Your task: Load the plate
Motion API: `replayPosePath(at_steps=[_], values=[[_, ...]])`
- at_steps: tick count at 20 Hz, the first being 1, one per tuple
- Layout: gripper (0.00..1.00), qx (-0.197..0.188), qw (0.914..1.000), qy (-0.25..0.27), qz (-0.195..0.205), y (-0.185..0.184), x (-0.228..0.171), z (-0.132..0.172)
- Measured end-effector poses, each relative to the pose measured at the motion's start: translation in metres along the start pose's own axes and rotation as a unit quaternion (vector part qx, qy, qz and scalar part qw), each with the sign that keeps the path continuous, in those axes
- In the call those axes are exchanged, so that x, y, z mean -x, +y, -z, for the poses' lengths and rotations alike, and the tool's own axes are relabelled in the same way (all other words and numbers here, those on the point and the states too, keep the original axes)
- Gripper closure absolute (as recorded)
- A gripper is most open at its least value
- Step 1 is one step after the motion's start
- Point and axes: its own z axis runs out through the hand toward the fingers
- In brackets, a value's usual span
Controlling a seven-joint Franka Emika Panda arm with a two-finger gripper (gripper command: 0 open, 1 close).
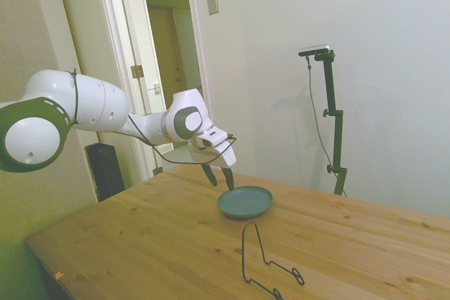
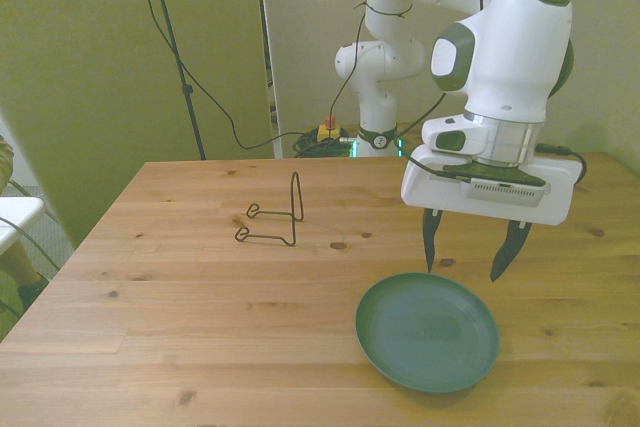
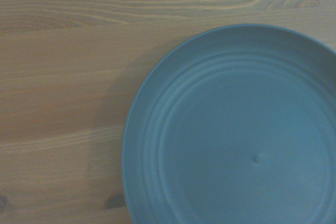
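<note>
Wooden table (image 2: 180,277), plain pale walls behind. Gripper (image 2: 468,262) hangs with jaws spread wide and nothing between them, tips just above the far rim of the teal plate (image 2: 428,332), presumably lining up for an edge pinch. Plate lies flat below it. Black wire stand (image 2: 272,219), well apart, likely the loading slot

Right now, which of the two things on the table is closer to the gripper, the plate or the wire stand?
The teal plate: the open gripper hangs just above its far rim. The black wire stand sits apart, toward the front view's left.
</note>
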Motion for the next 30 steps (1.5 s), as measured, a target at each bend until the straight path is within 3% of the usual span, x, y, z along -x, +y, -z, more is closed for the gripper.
replayPosePath(at_steps=[8,30], values=[[0.0,0.015,0.9998,-0.009,0.008,-0.012,0.018,-0.031],[0.0,0.018,0.9998,-0.002,0.005,-0.028,0.018,-0.049]])
